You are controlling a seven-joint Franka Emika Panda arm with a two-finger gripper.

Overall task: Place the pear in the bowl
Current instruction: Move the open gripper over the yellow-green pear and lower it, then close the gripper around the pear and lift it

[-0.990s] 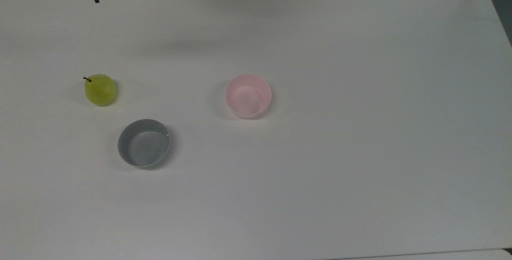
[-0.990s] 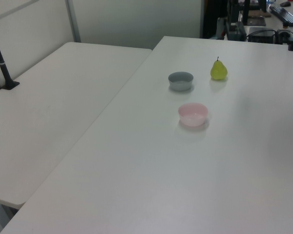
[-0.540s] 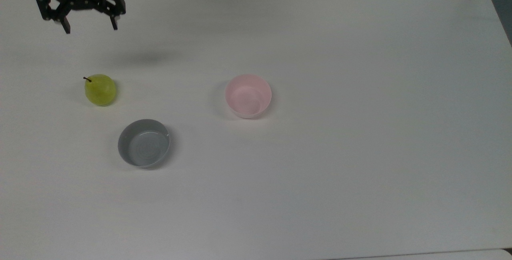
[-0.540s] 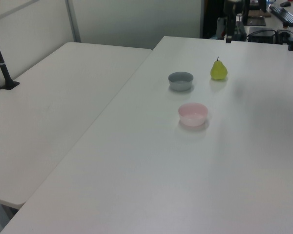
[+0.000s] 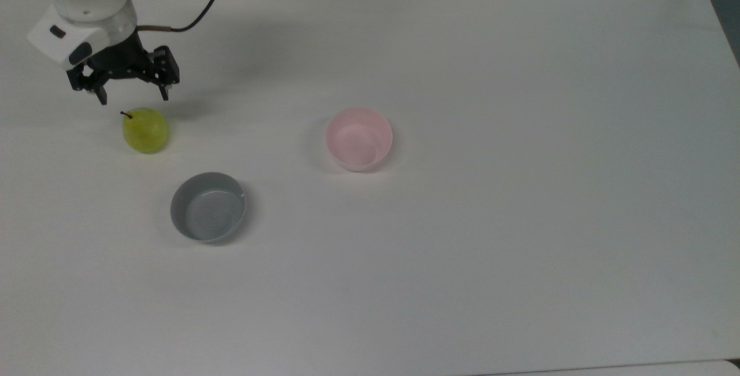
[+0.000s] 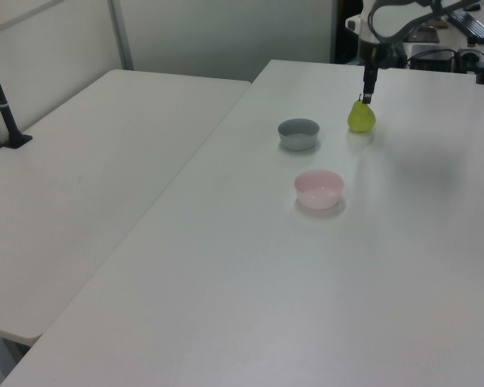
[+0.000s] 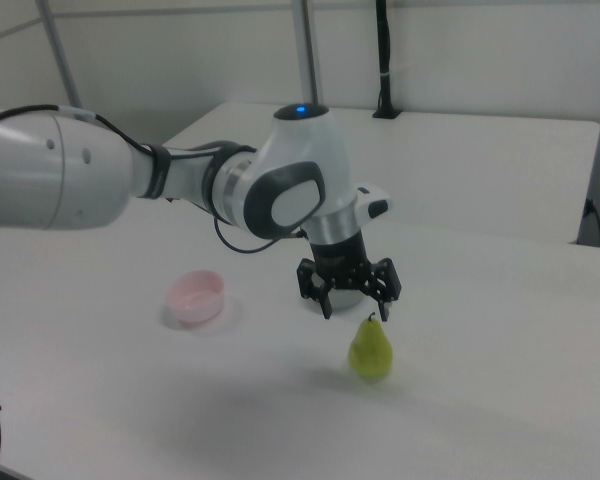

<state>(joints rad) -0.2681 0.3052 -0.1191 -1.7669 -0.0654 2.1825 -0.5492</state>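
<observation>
One wide white table (image 5: 520, 249) carries everything you need, and most of it is bare, so you have free room on every side of the pear.

Take the pear (image 5: 145, 130) as your landmark. It stands upright on the table with its stem up, so its long axis runs vertically; the right view shows the narrow neck on top and the fat belly below. Your arm (image 7: 180, 185) reaches in from the top view's upper left, and the gripper (image 5: 132, 98) hangs just above the pear, a little toward the top view's top edge. Its fingers are spread wide with nothing between them, and the gap looks broader than the pear. In the right view one fingertip sits close beside the stem without gripping it.

I judge your coming move as a short shift over the pear, then a straight descent so the fingers straddle its belly.

From the pear, the pink bowl (image 5: 358, 138) lies well apart toward the top view's right, standing empty. The grey bowl (image 5: 207, 206) sits nearer, toward the top view's lower right, off the direct line between pear and pink bowl.
</observation>
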